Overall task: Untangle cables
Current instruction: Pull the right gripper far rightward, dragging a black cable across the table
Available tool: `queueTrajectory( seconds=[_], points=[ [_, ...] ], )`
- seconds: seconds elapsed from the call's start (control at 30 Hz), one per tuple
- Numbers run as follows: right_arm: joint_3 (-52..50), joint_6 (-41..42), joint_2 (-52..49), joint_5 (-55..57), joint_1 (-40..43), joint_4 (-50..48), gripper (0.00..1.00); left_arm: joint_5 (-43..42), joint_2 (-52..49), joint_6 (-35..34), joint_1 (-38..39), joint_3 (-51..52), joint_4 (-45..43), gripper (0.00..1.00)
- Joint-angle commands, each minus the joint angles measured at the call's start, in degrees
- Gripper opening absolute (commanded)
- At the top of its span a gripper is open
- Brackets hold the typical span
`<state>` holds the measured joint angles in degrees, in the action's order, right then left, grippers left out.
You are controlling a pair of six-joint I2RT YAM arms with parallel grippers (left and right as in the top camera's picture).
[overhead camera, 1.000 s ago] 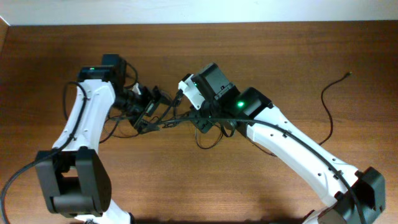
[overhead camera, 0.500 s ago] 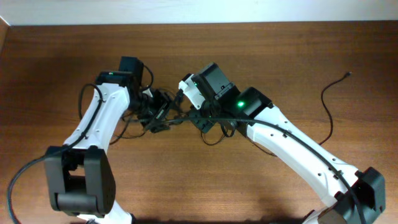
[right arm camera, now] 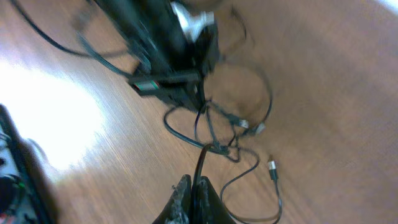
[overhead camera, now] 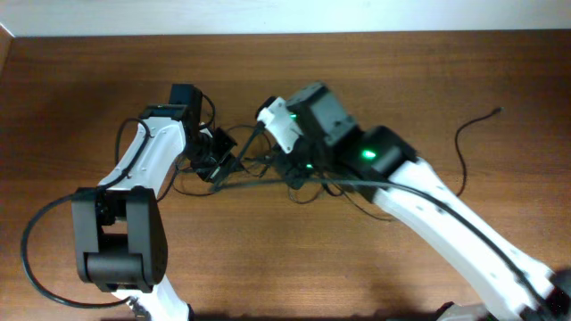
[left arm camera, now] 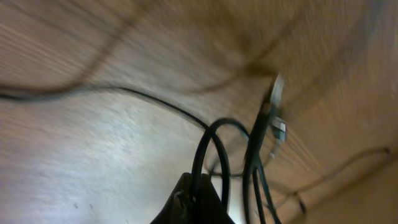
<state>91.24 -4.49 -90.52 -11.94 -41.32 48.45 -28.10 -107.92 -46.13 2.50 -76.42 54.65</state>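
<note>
The left arm [overhead camera: 147,160] and right arm [overhead camera: 455,234] wear glossy white shells between boxy black joint housings. A green light [overhead camera: 366,155] glows on the right arm; a thick black cable [overhead camera: 27,241] loops off the left. The left end effector [left arm camera: 194,193] and right end effector [right arm camera: 191,190] are dark.

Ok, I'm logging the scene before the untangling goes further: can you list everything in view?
tangled cables: several, exact count unclear, black, mid-table between the two grippers
cable end: one, black, on the table's right side, its cable running under the right arm to the tangle
connector plugs: at least two, silver-tipped, on cable ends by the tangle
table: one, brown wood, under everything
arm wiring: two thick black leads, one along each arm
left arm: one, white and black, left of the tangle
right arm: one, white and black, reaching in from the lower right
left gripper: one, black, shut on a strand of the tangle
right gripper: one, black, shut on another strand
</note>
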Motion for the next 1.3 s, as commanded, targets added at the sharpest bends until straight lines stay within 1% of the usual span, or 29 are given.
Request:
queueTrajectory(
  seconds=[0.0, 0.17, 0.3, 0.37, 0.47, 0.6, 0.67, 0.73, 0.8, 0.83, 0.9, 0.97, 1.0, 1.1, 1.13, 1.17, 1.2, 1.23, 1.27],
  points=[
    [2.4, 0.5, 8.0, -1.6, 0.2, -0.2, 0.04, 10.3, -0.4, 0.3, -0.5, 0.3, -2.2, 0.0],
    [2.4, 0.3, 17.7, -1.1, 0.3, -1.5, 0.04, 18.1, -0.4, 0.3, -1.3, 0.3, -4.8, 0.0],
    [2.4, 0.3, 22.9, -1.1, 2.0, -2.8, 0.04, 21.4, -0.4, 0.3, -3.7, 0.3, -5.0, 0.0],
    [2.4, 0.3, 24.1, 0.8, 4.0, -2.7, 0.04, 22.9, -0.4, 0.3, -5.5, 0.3, -5.0, 0.0],
    [2.4, 0.5, 23.8, 6.0, 9.4, -1.3, 0.04, 23.3, -0.4, 0.3, -9.3, 0.3, -4.9, 0.0],
    [2.4, 0.5, 21.6, 15.1, 19.3, 3.1, 0.04, 23.5, -0.4, 0.3, -12.9, 0.3, -4.9, 0.0],
    [2.4, 0.5, 19.7, 19.4, 25.9, 6.7, 0.04, 23.5, -0.4, 0.3, -13.7, 0.5, -4.7, 0.0],
    [2.4, 1.6, 17.1, 20.6, 33.9, 8.9, 0.04, 23.4, -0.4, 0.3, -13.3, 0.5, -4.7, 0.0],
    [2.4, 5.1, 13.7, 20.6, 42.4, 9.3, 0.04, 23.5, -0.4, 0.3, -12.9, 0.5, -4.7, 0.0],
    [2.4, 6.8, 11.5, 20.6, 47.2, 9.2, 0.04, 23.4, -0.4, 0.3, -12.7, 0.5, -4.6, 0.0],
    [2.4, 9.6, 7.5, 20.6, 53.8, 9.1, 0.04, 23.4, -0.4, 0.3, -12.1, 0.5, -4.5, 0.0],
    [2.4, 10.3, 1.2, 20.6, 61.8, 7.8, 0.04, 23.4, -0.4, 0.3, -11.0, 0.5, -4.5, 0.0],
    [2.4, 12.8, -3.9, 20.6, 67.0, 7.2, 0.04, 23.5, -0.4, 0.3, -10.1, 0.5, -4.5, 0.0],
    [2.4, 17.1, -12.4, 20.6, 74.0, 4.8, 0.04, 23.5, -0.4, 0.3, -8.7, 0.5, -4.6, 0.01],
    [2.4, 17.7, -14.9, 19.9, 75.7, 3.1, 0.08, 23.5, -0.4, 0.3, -8.3, 0.5, -4.6, 0.01],
    [2.4, 17.6, -16.5, 18.7, 76.7, 1.7, 0.53, 23.5, -0.4, 0.3, -7.8, 0.5, -4.7, 0.01],
    [2.4, 17.7, -17.5, 17.6, 77.1, 1.0, 0.94, 23.5, -0.4, 0.3, -7.7, 0.5, -4.7, 0.07],
    [2.4, 17.7, -17.7, 16.6, 77.0, 0.5, 0.99, 23.5, -0.4, 0.3, -7.7, 0.5, -5.0, 0.24],
    [2.4, 17.7, -17.8, 15.6, 76.8, 0.5, 0.99, 23.5, -0.4, 0.4, -7.6, 0.5, -5.6, 0.43]
  ],
)
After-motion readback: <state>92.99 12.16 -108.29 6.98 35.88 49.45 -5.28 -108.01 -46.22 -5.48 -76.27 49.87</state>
